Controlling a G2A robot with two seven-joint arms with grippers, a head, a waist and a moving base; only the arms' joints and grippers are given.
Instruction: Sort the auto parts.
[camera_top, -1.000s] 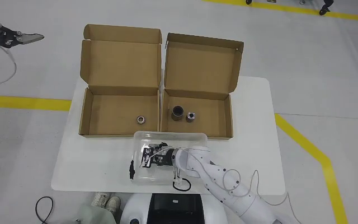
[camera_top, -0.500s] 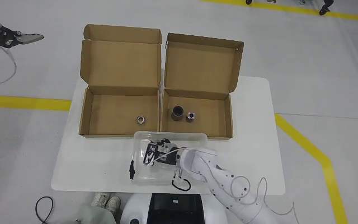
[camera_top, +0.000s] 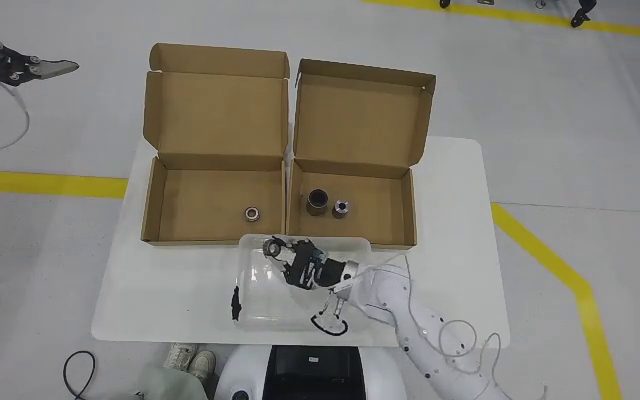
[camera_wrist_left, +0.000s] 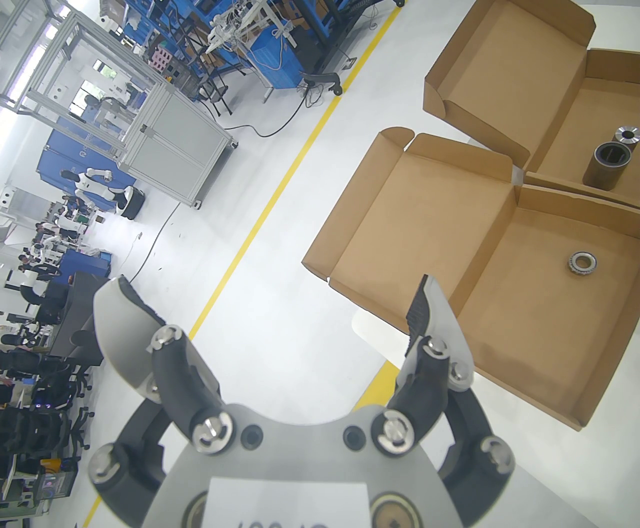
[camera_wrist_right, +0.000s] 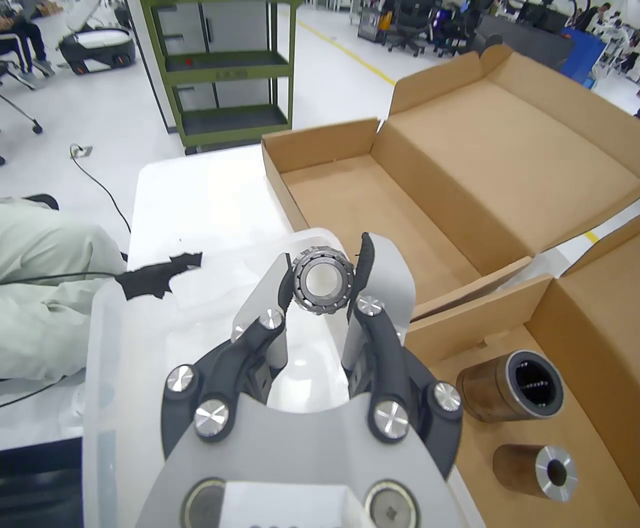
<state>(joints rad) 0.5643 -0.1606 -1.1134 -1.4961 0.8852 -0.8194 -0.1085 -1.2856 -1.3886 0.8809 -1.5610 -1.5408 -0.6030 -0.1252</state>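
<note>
From above, the right tool (camera_top: 273, 247) holds a roller bearing (camera_top: 270, 247) over the far corner of the clear bin (camera_top: 243, 300) on the desk (camera_top: 450, 190). It is just short of the left box (camera_top: 190, 215), where a second bearing (camera_top: 252, 212) lies. The right box (camera_top: 385, 215) holds two sleeves. The left wrist view shows the left tool (camera_wrist_left: 272, 289) spread wide and empty, well off the desk. In the right wrist view the fingers are clenched on the bearing's outer race. Whether more parts remain in the bin is hard to tell. This looks like the carry step: next, clear the left box's front wall, lower, and release beside its match.
</note>
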